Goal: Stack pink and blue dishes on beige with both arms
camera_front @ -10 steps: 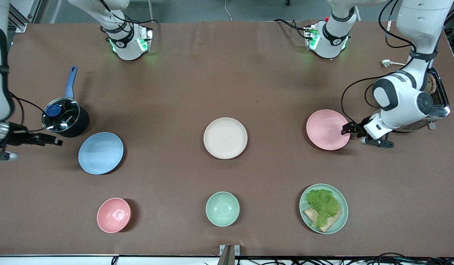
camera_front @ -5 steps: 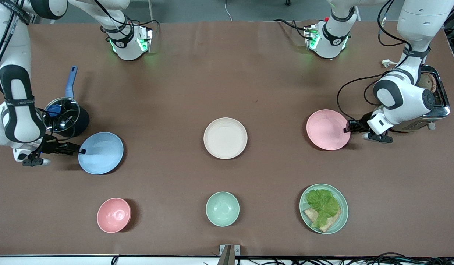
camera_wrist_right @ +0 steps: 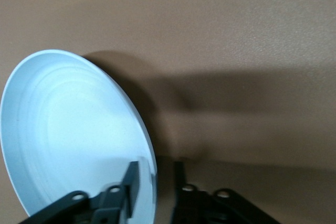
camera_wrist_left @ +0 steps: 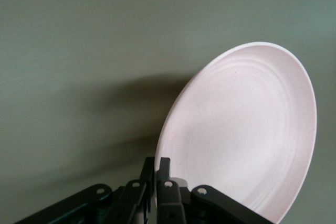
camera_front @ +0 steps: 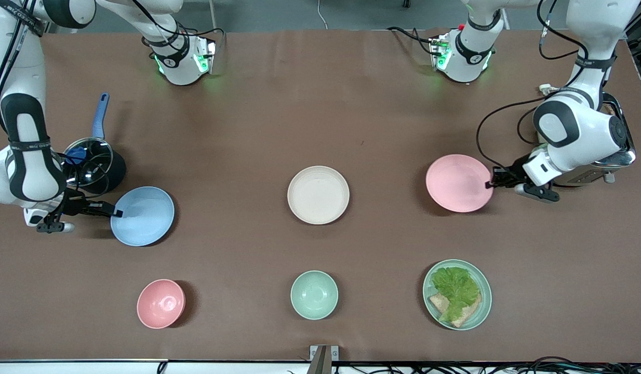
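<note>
The beige plate (camera_front: pixel 318 195) lies at the middle of the table. The pink plate (camera_front: pixel 455 183) (camera_wrist_left: pixel 247 129) is toward the left arm's end and casts a broad shadow on the cloth, as if lifted a little. My left gripper (camera_front: pixel 490 183) (camera_wrist_left: pixel 157 169) is shut on its rim, at the edge toward the toaster. The blue plate (camera_front: pixel 144 215) (camera_wrist_right: pixel 68 140) rests toward the right arm's end. My right gripper (camera_front: pixel 116 212) (camera_wrist_right: pixel 155 177) is open and straddles its rim. One finger (camera_wrist_right: pixel 132 179) is over the inside and the other stands outside, apart from the rim.
A black pot (camera_front: pixel 91 166) with a glass lid and blue handle stands close by the blue plate and the right arm. A toaster (camera_front: pixel 614 150) is beside the left arm. Near the front edge are a pink bowl (camera_front: pixel 160 303), a mint bowl (camera_front: pixel 314 294) and a mint plate (camera_front: pixel 480 311) with lettuce and bread.
The right arm swung in from the table's end and set its fingers around the blue plate's rim. The pink plate, held by the left gripper, has shifted slightly toward the table's middle.
</note>
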`<control>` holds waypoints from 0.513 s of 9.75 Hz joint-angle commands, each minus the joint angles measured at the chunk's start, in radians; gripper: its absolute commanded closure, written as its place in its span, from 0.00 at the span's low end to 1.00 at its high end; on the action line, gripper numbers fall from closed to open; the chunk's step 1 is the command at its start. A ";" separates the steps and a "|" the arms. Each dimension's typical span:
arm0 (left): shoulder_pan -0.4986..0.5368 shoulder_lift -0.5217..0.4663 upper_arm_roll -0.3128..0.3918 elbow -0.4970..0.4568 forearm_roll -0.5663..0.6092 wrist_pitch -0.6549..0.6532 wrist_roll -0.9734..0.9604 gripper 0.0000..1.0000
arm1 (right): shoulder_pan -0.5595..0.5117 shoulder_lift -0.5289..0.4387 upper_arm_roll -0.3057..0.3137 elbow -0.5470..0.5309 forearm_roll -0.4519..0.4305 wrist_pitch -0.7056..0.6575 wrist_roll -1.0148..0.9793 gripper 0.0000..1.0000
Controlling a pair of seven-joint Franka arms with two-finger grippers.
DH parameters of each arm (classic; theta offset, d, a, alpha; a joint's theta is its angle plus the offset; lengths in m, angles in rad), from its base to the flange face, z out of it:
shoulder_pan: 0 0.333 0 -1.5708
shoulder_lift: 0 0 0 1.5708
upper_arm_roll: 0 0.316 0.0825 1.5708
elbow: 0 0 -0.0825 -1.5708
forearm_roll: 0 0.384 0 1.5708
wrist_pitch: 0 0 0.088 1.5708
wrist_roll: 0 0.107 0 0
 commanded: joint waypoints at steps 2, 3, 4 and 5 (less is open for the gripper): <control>0.019 0.022 -0.324 0.039 -0.011 0.048 -0.356 1.00 | 0.002 -0.029 -0.003 0.004 0.024 -0.040 0.000 0.99; 0.018 0.061 -0.415 0.054 -0.006 0.135 -0.473 1.00 | 0.011 -0.039 -0.027 0.039 0.004 -0.113 0.047 0.99; 0.010 0.135 -0.522 0.082 0.001 0.248 -0.604 1.00 | 0.034 -0.082 -0.047 0.069 -0.069 -0.191 0.110 0.99; 0.003 0.210 -0.583 0.114 0.009 0.351 -0.692 1.00 | 0.045 -0.152 -0.043 0.076 -0.184 -0.206 0.230 0.99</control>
